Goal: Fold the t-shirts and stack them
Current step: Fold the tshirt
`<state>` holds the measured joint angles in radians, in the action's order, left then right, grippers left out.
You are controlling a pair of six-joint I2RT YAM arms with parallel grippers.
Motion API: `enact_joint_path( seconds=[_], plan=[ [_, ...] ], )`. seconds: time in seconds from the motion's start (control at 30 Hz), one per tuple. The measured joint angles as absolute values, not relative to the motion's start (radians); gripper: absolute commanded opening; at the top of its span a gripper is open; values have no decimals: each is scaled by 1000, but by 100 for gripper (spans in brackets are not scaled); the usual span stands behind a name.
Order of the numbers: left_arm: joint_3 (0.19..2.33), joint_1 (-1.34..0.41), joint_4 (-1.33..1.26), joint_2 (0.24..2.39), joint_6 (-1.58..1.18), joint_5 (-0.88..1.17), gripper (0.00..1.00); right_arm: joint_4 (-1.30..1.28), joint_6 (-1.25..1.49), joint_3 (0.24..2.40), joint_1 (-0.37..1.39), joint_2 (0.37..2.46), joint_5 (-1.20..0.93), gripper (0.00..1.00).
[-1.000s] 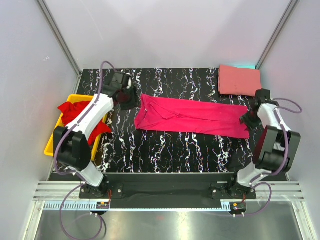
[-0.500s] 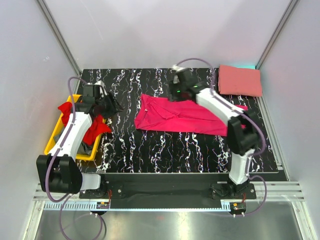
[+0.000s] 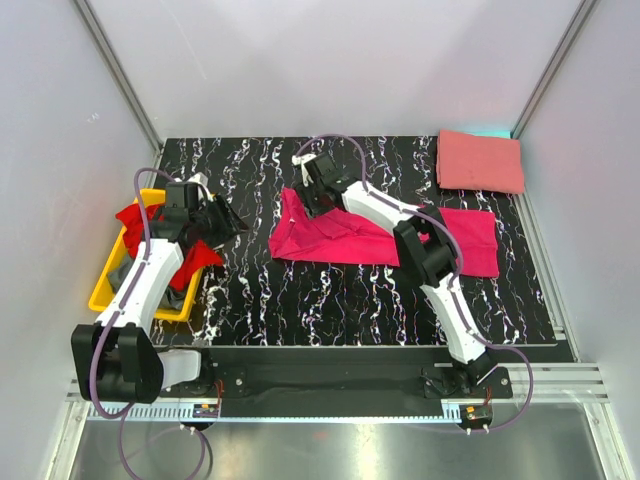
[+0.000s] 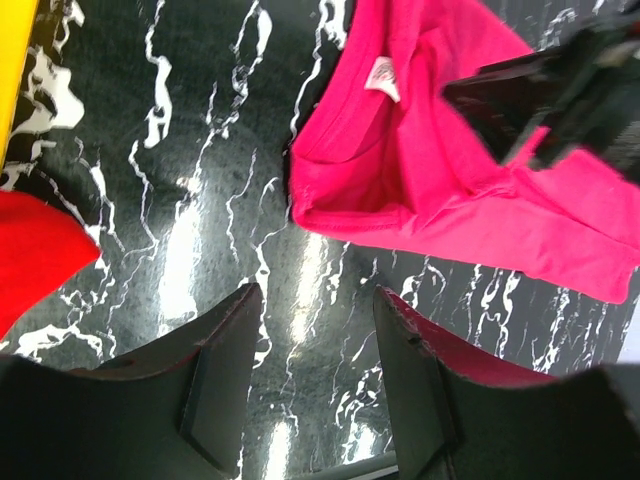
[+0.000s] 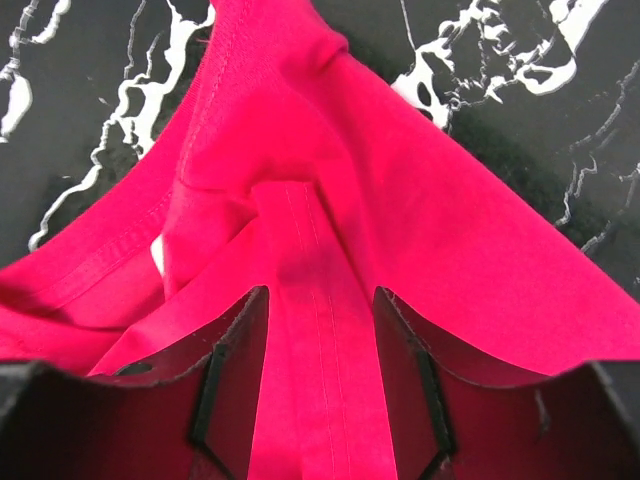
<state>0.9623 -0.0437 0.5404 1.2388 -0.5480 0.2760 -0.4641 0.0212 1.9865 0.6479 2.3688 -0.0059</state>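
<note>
**Reach across to the collar end**

Swung in the last second from the 3 o'clock end of the magenta t-shirt (image 3: 320, 240) to its collar end, toward 10 o'clock of the table (image 3: 300, 300). Set there with the right gripper (image 3: 312, 190) low over the cloth, jaws apart and astride a raised fold, with nothing visibly pinched. Drawn back toward 9 o'clock with the left gripper (image 3: 228, 218), beside the yellow bin (image 3: 100, 288) holding the red t-shirt (image 3: 135, 215); jaws apart and empty over bare table. No shift in the magenta cloth itself: spread mid-table as a long band. Already folded at 1 o'clock, the salmon t-shirt (image 3: 480, 162). Likely a set-up for gripping the collar end and folding it over toward 3 o'clock.
</note>
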Motion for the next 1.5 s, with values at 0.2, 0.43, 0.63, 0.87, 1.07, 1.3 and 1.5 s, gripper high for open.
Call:
enact_joint_path(
  seconds=[0.2, 0.43, 0.63, 0.87, 1.07, 1.3, 1.5],
  plan=[
    [952, -44, 521, 1236, -550, 288, 54, -468, -21, 2028, 667, 2409, 31, 53],
    [952, -44, 519, 1236, -550, 289, 54, -468, -47, 2074, 678, 2449, 80, 37],
    [952, -44, 518, 1236, -551, 289, 53, -467, -62, 2090, 683, 2472, 142, 8],
    [952, -44, 513, 1244, -551, 289, 53, -437, -60, 2083, 685, 2472, 218, 16],
    [952, -44, 514, 1259, -551, 289, 53, -412, -51, 2064, 685, 2470, 230, 27],
    [952, -44, 514, 1259, -551, 288, 53, -408, -47, 2064, 685, 2470, 244, 31],
    [953, -48, 515, 1277, -549, 287, 49, -403, -47, 2064, 685, 2470, 246, 32]
  ],
)
